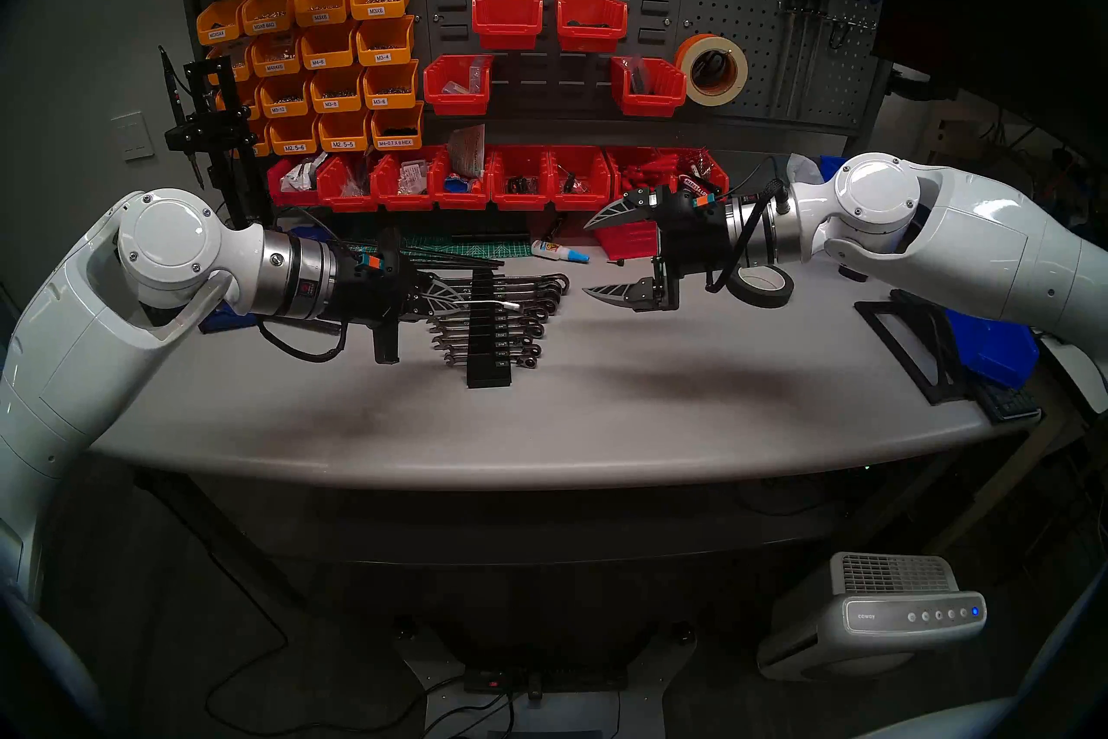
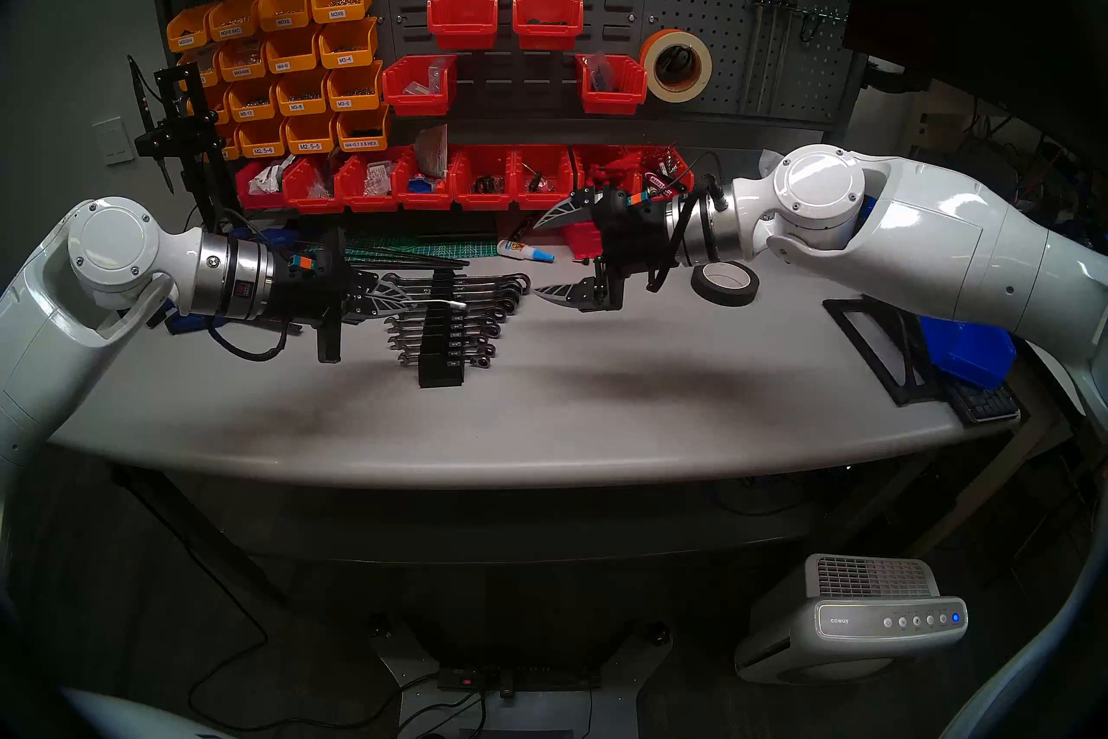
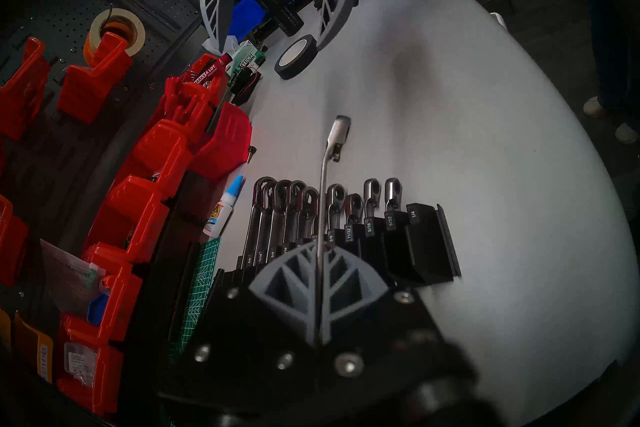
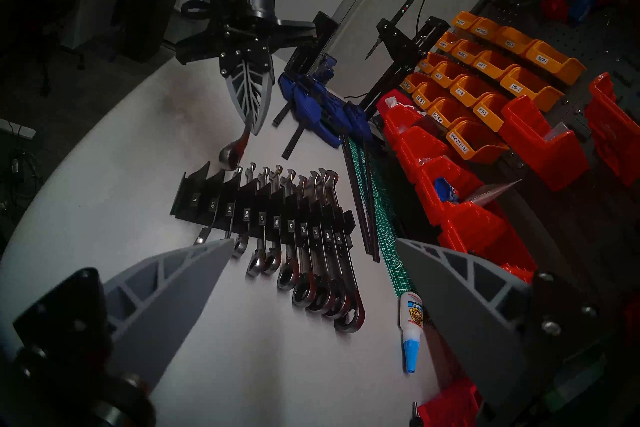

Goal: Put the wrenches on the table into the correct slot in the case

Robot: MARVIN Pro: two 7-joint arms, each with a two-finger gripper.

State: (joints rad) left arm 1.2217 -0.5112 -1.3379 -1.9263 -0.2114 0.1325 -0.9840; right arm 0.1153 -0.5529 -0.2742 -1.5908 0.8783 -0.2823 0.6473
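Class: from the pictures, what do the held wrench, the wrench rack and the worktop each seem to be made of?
Wrench: polished chromed metal, likely steel; bright highlights. Rack: black plastic, apparently; dull moulded steps, white size labels. Worktop: light grey, matte; material uncertain.

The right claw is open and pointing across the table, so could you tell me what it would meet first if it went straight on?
Probably the black wrench rack with its seated wrenches, which lies between the right claw's fingers in its wrist view. Depth is unclear.
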